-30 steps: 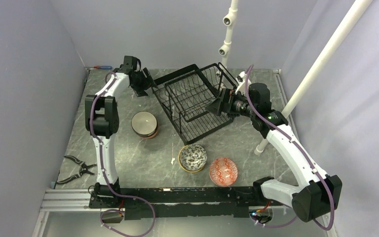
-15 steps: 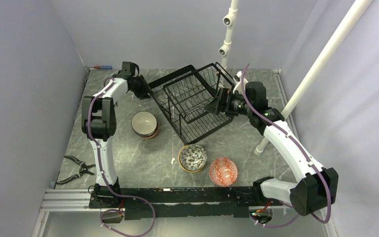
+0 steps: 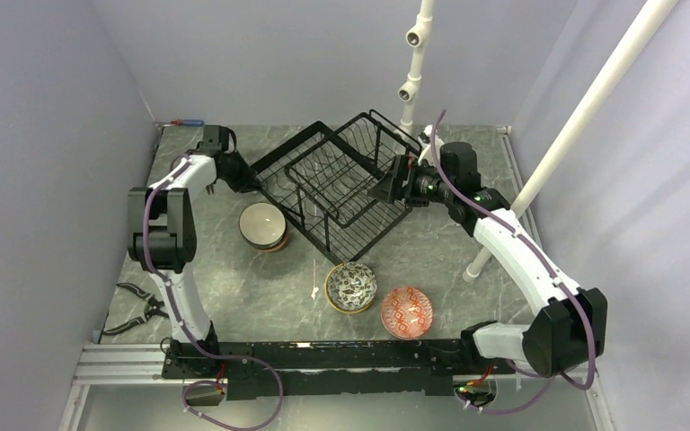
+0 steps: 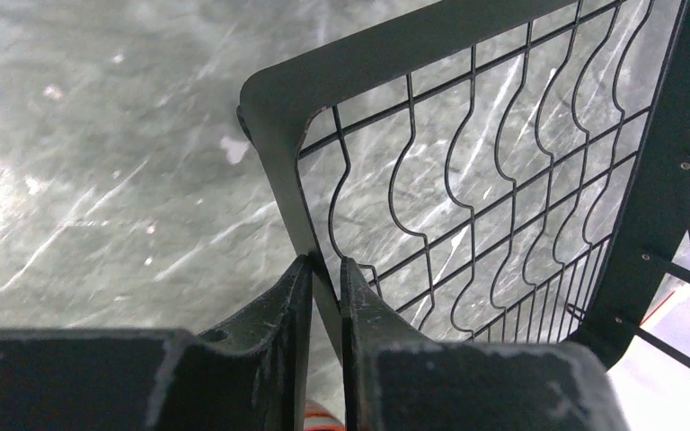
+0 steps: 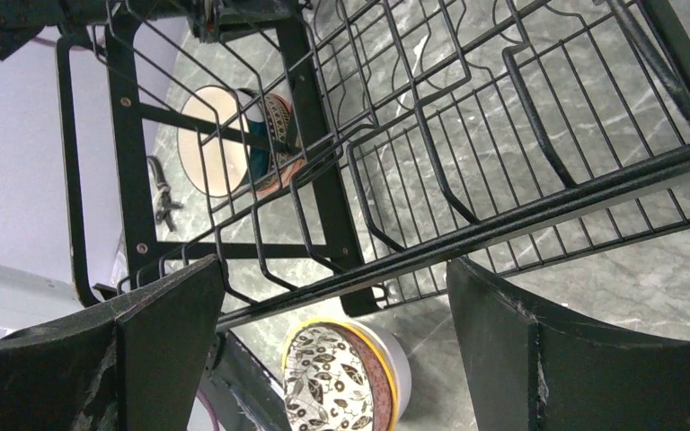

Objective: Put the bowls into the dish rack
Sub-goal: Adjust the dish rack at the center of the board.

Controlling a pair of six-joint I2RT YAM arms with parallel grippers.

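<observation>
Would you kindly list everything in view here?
dish rack: one, black wire, far middle
brown bowl: one, cream inside, left of rack
leaf-patterned bowl: one, black-and-white, near middle
red-patterned bowl: one, red-and-white, beside it
pliers: one, dark, near left
screwdriver: one, red-and-blue, far left edge
pipe stand: one, white, behind rack
slanted pipe: one, white, right
left tool: one, black, shut on rack's corner
right tool: one, black, open astride rack's right rim

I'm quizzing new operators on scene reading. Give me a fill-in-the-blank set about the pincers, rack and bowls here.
1. The left pincer grips the dish rack frame; the right pincer, near its upper rail, stands ____.
2. Of the bowls, ____ sit inside the rack.
3. The bowl closest to the right arm's base has a ____ pattern.
Missing words: open; none; red.
</observation>
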